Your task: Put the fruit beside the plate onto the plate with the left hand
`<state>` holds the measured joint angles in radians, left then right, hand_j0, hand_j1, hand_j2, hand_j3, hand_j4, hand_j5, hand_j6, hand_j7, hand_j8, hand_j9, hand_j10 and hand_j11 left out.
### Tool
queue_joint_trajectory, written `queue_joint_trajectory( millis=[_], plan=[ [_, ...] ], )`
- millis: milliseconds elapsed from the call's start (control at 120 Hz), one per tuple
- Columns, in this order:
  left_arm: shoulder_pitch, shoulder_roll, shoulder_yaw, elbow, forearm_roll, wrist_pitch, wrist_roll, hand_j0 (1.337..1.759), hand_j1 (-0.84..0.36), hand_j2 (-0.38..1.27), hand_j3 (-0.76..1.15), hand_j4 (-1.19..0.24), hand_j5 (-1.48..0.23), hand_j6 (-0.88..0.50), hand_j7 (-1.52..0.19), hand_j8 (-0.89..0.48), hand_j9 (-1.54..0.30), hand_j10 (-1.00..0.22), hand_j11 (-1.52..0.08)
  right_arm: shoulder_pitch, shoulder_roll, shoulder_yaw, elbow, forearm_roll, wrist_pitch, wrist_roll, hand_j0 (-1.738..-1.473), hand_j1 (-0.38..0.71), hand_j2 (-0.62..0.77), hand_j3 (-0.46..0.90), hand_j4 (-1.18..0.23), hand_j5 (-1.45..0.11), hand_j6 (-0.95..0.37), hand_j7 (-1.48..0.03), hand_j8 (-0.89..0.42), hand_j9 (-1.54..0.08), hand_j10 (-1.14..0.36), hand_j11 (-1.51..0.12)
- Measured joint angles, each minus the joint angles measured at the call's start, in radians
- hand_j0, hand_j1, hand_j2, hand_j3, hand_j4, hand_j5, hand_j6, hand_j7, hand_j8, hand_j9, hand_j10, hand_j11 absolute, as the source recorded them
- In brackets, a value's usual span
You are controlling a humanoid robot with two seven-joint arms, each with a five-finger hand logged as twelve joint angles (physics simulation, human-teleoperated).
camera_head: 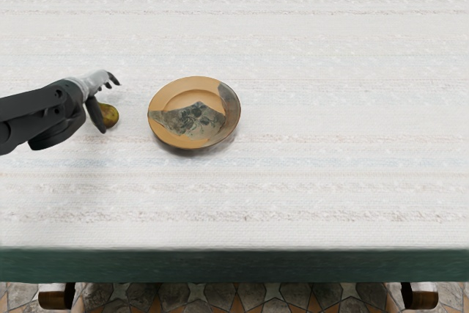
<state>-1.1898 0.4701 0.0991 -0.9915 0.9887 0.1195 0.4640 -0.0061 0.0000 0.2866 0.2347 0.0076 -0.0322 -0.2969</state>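
Observation:
A small yellow-brown fruit [110,114] lies on the white tablecloth, a short way left of an orange plate [176,97] with a grey patterned centre. My left hand [101,100] comes in from the left edge and hovers right at the fruit. Its fingers are spread: one dark finger [96,115] hangs down just left of the fruit, others point up and right above it. The fingers do not close around the fruit. The fruit's left side is partly hidden by that finger. The right arm is out of view.
The white tablecloth [330,144] spreads wide to the right and towards the front edge. A teal wall runs along the far edge of the table.

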Motion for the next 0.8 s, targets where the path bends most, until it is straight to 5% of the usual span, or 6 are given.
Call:
queue_joint_trajectory(
  millis=[800],
  plan=[
    [-0.011, -0.012, -0.002, -0.019, -0.011, -0.013, 0.048, 1.657, -0.19, 0.09, 0.00, -0.46, -0.61, -0.46, -0.60, -0.46, -0.60, -0.46, -0.60, 0.000, 0.000, 0.000, 0.000, 0.000, 0.000, 0.000, -1.658, -0.35, 0.00, 0.00, 0.00, 0.00, 0.00, 0.00, 0.00, 0.00, 0.00, 0.00]
  ],
)
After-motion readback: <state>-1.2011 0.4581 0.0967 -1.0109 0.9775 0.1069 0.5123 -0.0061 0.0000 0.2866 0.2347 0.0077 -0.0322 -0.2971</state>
